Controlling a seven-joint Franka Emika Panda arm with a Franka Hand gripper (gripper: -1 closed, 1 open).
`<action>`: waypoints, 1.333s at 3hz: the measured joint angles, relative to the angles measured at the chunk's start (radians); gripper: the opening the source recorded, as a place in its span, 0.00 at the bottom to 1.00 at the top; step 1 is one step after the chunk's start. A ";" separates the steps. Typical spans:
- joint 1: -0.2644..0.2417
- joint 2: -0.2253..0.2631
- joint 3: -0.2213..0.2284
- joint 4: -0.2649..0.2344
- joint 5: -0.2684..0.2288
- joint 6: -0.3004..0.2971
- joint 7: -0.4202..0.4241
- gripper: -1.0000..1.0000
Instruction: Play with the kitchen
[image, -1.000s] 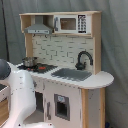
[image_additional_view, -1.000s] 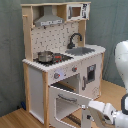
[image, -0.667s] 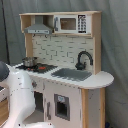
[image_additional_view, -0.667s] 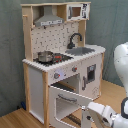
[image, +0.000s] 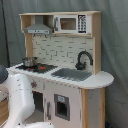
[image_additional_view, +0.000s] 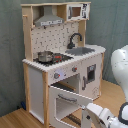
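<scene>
The kitchen (image: 65, 47) (image_additional_view: 60, 35) is pale wood with white panels. It has a grey hood (image_additional_view: 49, 20), a black faucet (image: 84, 59) (image_additional_view: 75, 39) over a grey sink (image: 72, 74) (image_additional_view: 82, 50), and a metal pot (image: 30, 62) (image_additional_view: 45, 56) on the black, red-ringed stovetop (image: 44, 67) (image_additional_view: 59, 58). The oven door (image_additional_view: 67, 102) hangs open, swung out sideways. In the second exterior view my gripper (image_additional_view: 93, 114) is low, right beside the door's front right corner. In the first exterior view only my white arm (image: 20, 100) shows, in front of the oven.
A microwave panel (image: 70, 23) sits in the top shelf. Two knobs (image_additional_view: 56, 76) are under the stove. A lower door with a dark window (image: 61, 106) is under the sink. The rounded counter end (image: 102, 79) sticks out. Wooden floor (image_additional_view: 15, 120) lies below and grey curtain behind.
My arm has shifted a little: in the first exterior view its white link moved left and lower in front of the oven. The oven door stays open.
</scene>
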 joint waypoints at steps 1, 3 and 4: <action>0.000 0.038 0.000 0.009 0.001 -0.074 0.057 1.00; -0.006 0.081 0.000 0.009 0.015 -0.228 0.198 1.00; -0.020 0.090 0.000 0.009 0.052 -0.294 0.269 1.00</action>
